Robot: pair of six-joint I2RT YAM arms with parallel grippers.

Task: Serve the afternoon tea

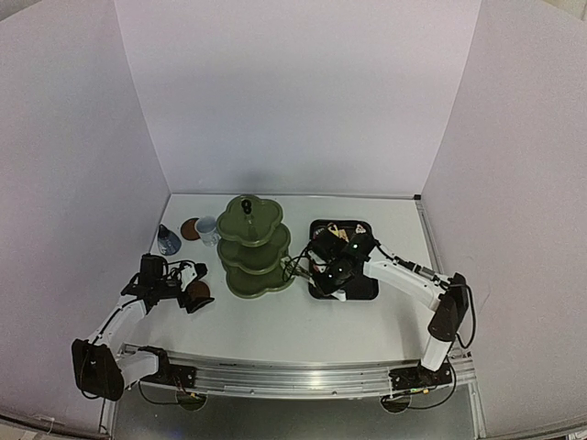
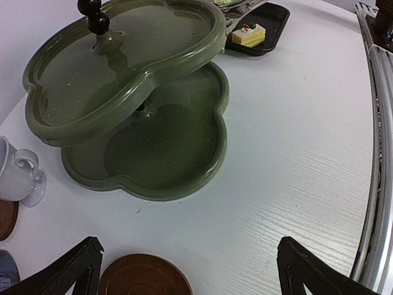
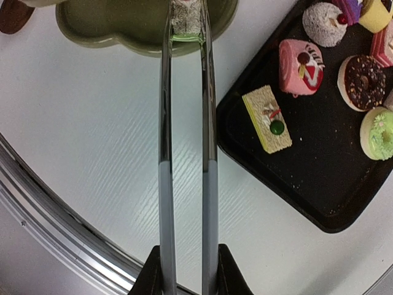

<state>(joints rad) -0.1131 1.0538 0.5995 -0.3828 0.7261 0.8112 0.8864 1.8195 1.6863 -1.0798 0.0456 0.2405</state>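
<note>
The olive-green three-tier stand (image 1: 252, 243) stands mid-table with its tiers bare in the left wrist view (image 2: 153, 153). My right gripper (image 3: 186, 270) is shut on the thin metal tongs (image 3: 164, 123). The tong tips pinch a small green-and-white cake (image 3: 186, 21) over the rim of the stand's bottom tier (image 3: 123, 31). My left gripper (image 2: 184, 276) is open just above the table. A brown coaster (image 2: 144, 276) lies between its fingers, close to the left one. The white mug (image 2: 18, 175), the second coaster (image 2: 5, 218) and the blue-grey pot (image 1: 168, 240) stand left of the stand.
The black tray (image 3: 276, 178) lies right of the stand. It holds a yellow cake (image 3: 267, 118), a pink roll (image 3: 299, 59), a chocolate doughnut (image 3: 362, 74), a green doughnut (image 3: 377, 132) and a white cake (image 3: 324, 23). A metal rail (image 2: 374, 184) runs along the near table edge.
</note>
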